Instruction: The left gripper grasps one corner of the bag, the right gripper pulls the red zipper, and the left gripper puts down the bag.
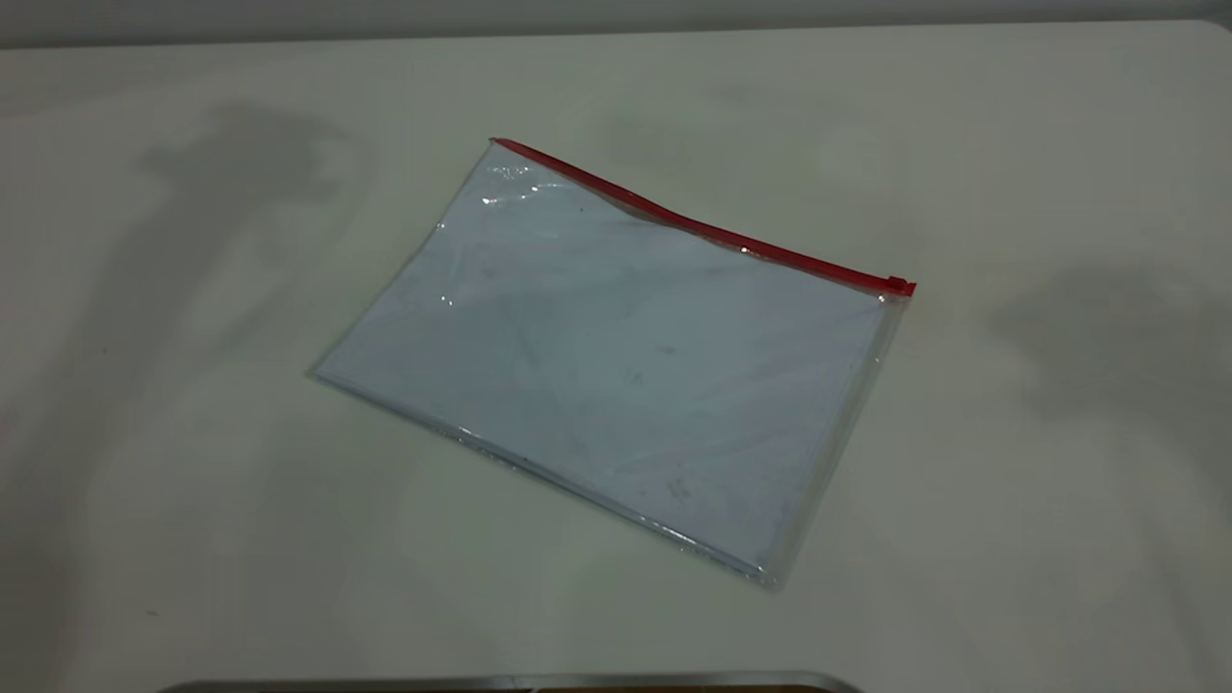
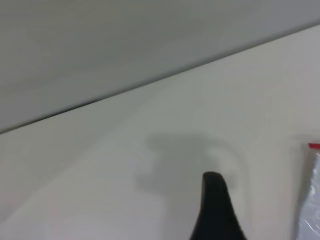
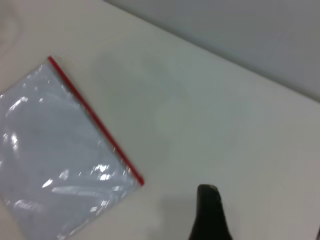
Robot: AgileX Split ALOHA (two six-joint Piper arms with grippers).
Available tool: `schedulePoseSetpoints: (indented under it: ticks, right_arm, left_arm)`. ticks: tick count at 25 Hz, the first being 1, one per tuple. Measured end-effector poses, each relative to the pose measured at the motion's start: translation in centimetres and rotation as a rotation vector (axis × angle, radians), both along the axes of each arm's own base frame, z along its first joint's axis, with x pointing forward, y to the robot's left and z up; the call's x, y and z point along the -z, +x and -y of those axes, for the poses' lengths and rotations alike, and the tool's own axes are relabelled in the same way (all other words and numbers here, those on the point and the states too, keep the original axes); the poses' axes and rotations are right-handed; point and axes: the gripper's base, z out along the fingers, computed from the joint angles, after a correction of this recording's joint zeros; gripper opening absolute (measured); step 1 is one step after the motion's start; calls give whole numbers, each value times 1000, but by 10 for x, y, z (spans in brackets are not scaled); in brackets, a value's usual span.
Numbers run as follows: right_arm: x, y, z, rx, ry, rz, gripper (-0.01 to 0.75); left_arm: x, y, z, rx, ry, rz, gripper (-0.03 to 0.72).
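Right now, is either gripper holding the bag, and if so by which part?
Nothing is held. The bag lies flat on the table, and both grippers are clear of it.

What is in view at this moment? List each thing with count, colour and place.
bag: one, clear plastic with white sheets inside, lying flat mid-table.
red zipper: one, red, along the bag's far long edge; slider tab at its right end.
table: one, off-white, under everything.
metal edge: one, grey, at the near border.
left gripper: one black finger showing, beside the bag's corner, above the table.
right gripper: one black finger showing, off the bag.
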Motion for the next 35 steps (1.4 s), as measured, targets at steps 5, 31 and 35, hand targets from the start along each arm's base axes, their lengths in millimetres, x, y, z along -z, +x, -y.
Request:
schedulePoseSetpoints:
  ticks: [5, 31, 35]
  right_arm:
    - [-29, -44, 3, 39, 37, 98, 584]
    - [134, -287, 7, -4, 121, 193, 584]
    - [162, -290, 7, -13, 106, 207, 584]
  left_arm:
    - [-35, -65, -11, -9, 12, 3, 587]
    - [34, -350, -48, -82, -78, -60, 587]
    - [53, -379, -52, -73, -79, -23, 587]
